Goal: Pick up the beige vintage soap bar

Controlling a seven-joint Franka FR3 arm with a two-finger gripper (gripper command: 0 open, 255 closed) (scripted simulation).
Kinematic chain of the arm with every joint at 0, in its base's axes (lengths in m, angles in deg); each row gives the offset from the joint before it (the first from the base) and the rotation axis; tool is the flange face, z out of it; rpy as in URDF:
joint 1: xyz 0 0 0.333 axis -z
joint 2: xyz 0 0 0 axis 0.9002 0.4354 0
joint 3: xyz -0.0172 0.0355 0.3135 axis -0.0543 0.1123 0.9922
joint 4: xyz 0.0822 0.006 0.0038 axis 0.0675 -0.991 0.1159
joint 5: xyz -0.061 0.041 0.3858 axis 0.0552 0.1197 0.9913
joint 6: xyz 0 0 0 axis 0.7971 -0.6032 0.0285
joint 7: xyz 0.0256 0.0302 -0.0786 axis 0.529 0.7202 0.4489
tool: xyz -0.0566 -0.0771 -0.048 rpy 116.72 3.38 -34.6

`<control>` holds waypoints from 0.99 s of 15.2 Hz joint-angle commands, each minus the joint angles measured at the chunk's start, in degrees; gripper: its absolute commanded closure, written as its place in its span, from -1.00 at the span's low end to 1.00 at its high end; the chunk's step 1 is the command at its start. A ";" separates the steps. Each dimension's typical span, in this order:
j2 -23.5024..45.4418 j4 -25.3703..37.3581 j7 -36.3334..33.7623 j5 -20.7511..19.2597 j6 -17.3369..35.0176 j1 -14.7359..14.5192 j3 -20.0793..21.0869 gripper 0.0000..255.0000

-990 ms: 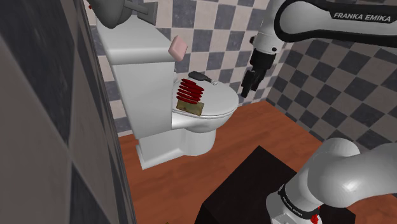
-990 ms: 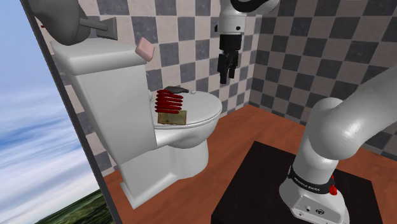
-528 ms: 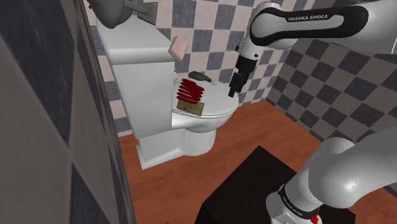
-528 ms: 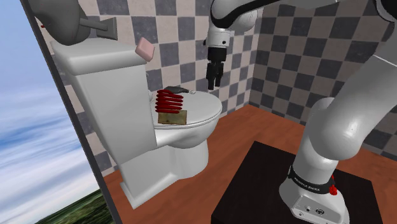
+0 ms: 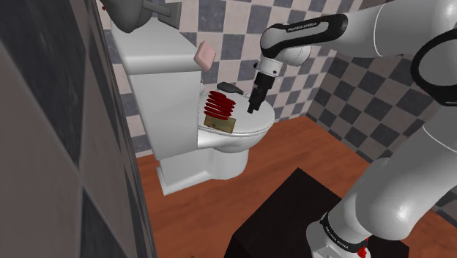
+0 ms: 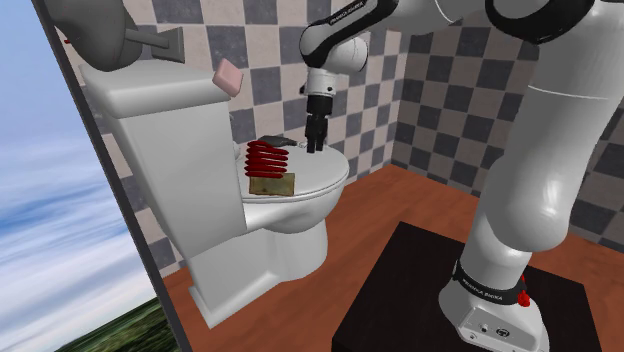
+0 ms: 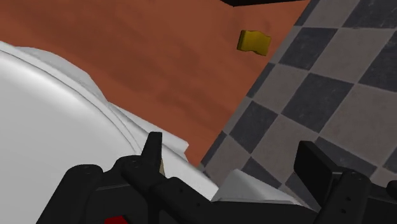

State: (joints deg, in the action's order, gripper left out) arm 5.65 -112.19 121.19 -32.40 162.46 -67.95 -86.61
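The black gripper (image 5: pixel 254 102) (image 6: pixel 314 140) now hangs low over the rear of the white toilet lid (image 5: pixel 249 123), just beside a small dark grey object (image 5: pixel 229 88) lying at the back of it. A second ago it hung higher, off the lid's side over the floor near the checked wall (image 5: pixel 366 88); half a second ago it had reached the lid's edge. In the wrist view its fingers (image 7: pixel 153 149) stand well apart with nothing between them, the gripper (image 7: pixel 232 159) looking past the toilet's white rim to the brown floor (image 7: pixel 159 57), where a yellow block (image 7: pixel 254 41) lies near the foot of the wall. The pale pink-beige soap bar (image 5: pixel 203 53) (image 6: pixel 229 76) has not moved: it perches tilted at the front corner of the tank (image 5: pixel 157 55), at the very edge, above and apart from the gripper. On the lid a red coil (image 5: pixel 220 106) (image 6: pixel 266 157) on a tan block (image 5: pixel 220 124) stands between the gripper and the tank's front, also unmoved. Open air lies above the coil up to the soap; the wall closes in right behind the tank, and a grey rounded fitting (image 5: pixel 128 11) hangs just over the tank's far end.
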 commanded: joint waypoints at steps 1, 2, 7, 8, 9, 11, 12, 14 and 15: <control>6.08 4.26 4.43 3.61 -0.49 0.45 -0.70 -1.00; 8.83 6.34 6.23 5.26 -0.96 0.83 -0.69 -1.00; 22.56 18.27 13.45 12.57 -4.60 3.67 0.75 -1.00; 25.31 20.98 14.50 13.78 -5.52 4.39 1.28 -1.00; 28.07 23.81 15.41 14.90 -6.50 5.14 1.88 -1.00; 31.63 27.63 16.37 16.18 -7.82 6.15 2.75 -1.00; 31.97 27.38 16.64 16.31 -7.30 6.17 2.83 -1.00; 32.67 26.93 17.17 16.58 -6.29 6.18 2.95 -1.00; 33.04 26.73 17.44 16.72 -5.80 6.19 3.01 -1.00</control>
State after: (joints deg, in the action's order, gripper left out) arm 38.21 -85.38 138.32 -15.89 156.18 -61.78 -83.72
